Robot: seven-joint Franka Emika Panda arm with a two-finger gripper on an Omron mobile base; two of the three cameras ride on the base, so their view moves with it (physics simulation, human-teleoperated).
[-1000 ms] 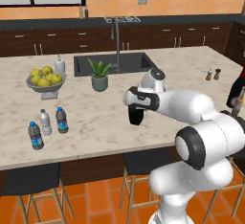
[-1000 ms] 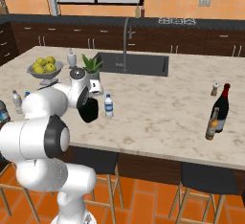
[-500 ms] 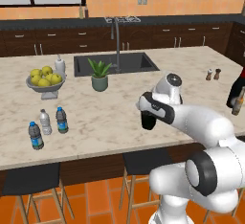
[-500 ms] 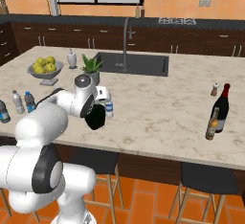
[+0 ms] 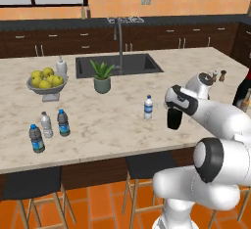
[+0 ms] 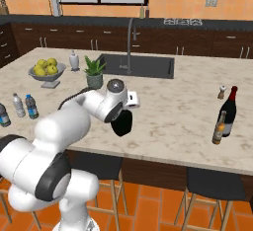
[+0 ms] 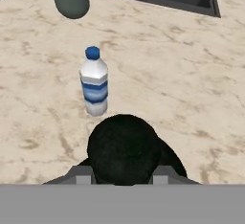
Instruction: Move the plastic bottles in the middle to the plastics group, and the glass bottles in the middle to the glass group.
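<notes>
**Black glass bottle in the claw, carried above the counter**

Squat glossy black bottle (image 5: 174,118) clamped in the claw (image 5: 175,106), lifted clear of the counter (image 5: 112,125) near its front edge; seen as well in the right base view (image 6: 122,122) and from above in the hand view (image 7: 124,149). Grip taken high, around the short neck and shoulder. Probably heavy for its size, rigid, smooth and slippery, breakable if dropped or knocked. Best kept upright, moved slowly, set down gently. Glass group far off at the right end: tall dark-and-red bottle (image 6: 228,111) with amber bottle (image 6: 219,128) just beside it. Clear water bottle (image 5: 148,107) standing mid-counter: light, thin-walled, likely to dent; better gripped around the label band. Plastics group (image 5: 46,125) at the left end.
</notes>
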